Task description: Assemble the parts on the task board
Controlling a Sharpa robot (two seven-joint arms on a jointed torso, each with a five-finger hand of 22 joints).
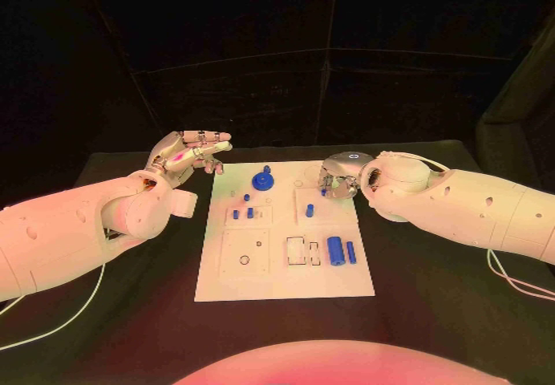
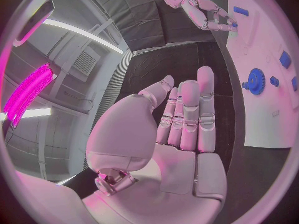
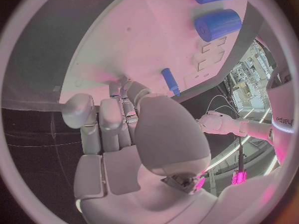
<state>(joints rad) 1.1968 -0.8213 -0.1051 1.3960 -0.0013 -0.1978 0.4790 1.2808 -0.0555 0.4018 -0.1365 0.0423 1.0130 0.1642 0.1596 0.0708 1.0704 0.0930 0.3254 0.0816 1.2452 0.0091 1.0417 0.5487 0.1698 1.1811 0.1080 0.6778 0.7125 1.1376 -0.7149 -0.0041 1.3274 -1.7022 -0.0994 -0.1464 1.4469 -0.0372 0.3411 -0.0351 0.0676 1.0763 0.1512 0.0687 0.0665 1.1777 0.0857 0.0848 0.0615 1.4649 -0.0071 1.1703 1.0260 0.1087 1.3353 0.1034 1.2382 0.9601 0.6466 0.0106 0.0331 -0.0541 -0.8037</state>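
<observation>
White board [image 1: 283, 277] lies flat at centre of black table [image 1: 439, 313]. On it, per head view: blue gear [image 1: 264, 181] near far edge, left of centre; several small blue pegs [image 1: 245, 212] just below gear; one slim blue pin [image 1: 310, 211] at mid-board, right of centre; thick blue cylinder [image 1: 334, 250] and thinner blue rod [image 1: 350, 253] side by side, just apart, at right side nearer the robot. Pale rectangular cut-outs [image 1: 303, 250] sit just left of cylinder.

Right hand [image 1: 342, 176] is over far right corner of board, fingers curled down, tips at or on board surface (wrist view: fingertips [image 3: 118, 90] close together against the white plate, near the slim pin [image 3: 170, 81]). Cannot tell whether it pinches anything; tips hide the spot.

Left hand [image 1: 188, 152] is off the board, beyond its far left corner, above table. Fingers [image 2: 187, 114] straight, side by side, palm bare, holding nothing, touching no part. Gear [image 2: 256, 81] is near it but apart.
</observation>
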